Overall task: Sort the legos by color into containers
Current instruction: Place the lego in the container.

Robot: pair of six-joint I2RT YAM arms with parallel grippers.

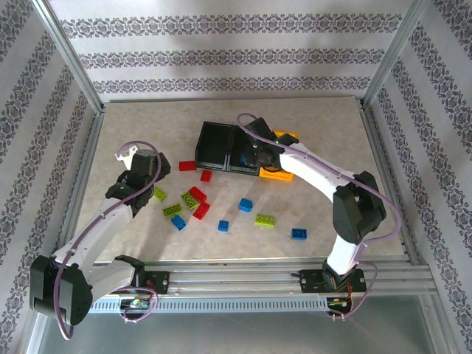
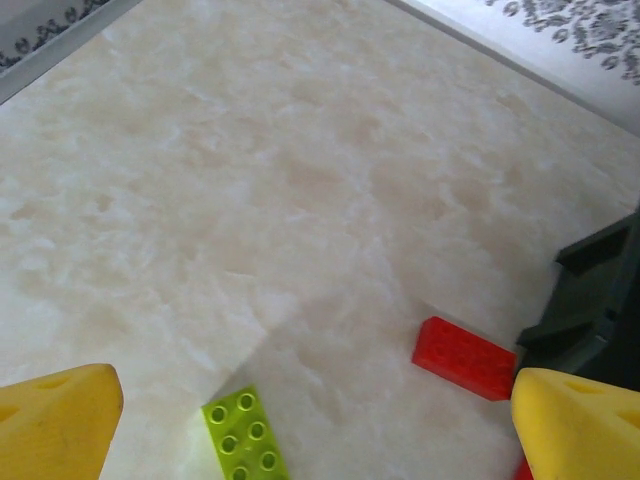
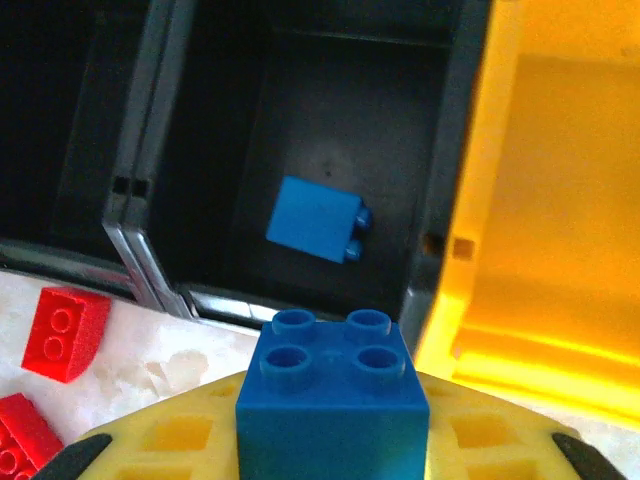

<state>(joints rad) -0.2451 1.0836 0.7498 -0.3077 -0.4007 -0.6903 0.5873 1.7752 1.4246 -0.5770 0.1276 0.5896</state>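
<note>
A: Right fingers (image 3: 180, 435) clamped on blue lego (image 3: 333, 395), at near rim of middle black bin (image 3: 340, 120); second blue lego (image 3: 315, 222) on its floor, yellow bin (image 3: 560, 200) joined alongside
B: Left fingers (image 2: 55, 415) spread wide over tabletop (image 2: 250, 200), lime lego (image 2: 245, 435) and red lego (image 2: 465, 357) lying between. From top, right arm (image 1: 310, 168) overlaps bins (image 1: 217, 144), loose legos (image 1: 265, 219) scattered nearer bases

Lime brick (image 2: 245, 435) cut off below, corner red brick (image 3: 22, 438) cropped, held blue brick (image 3: 332, 400) base unseen

Three bins (image 1: 215, 141); four loose blue bricks (image 1: 245, 204)
</note>
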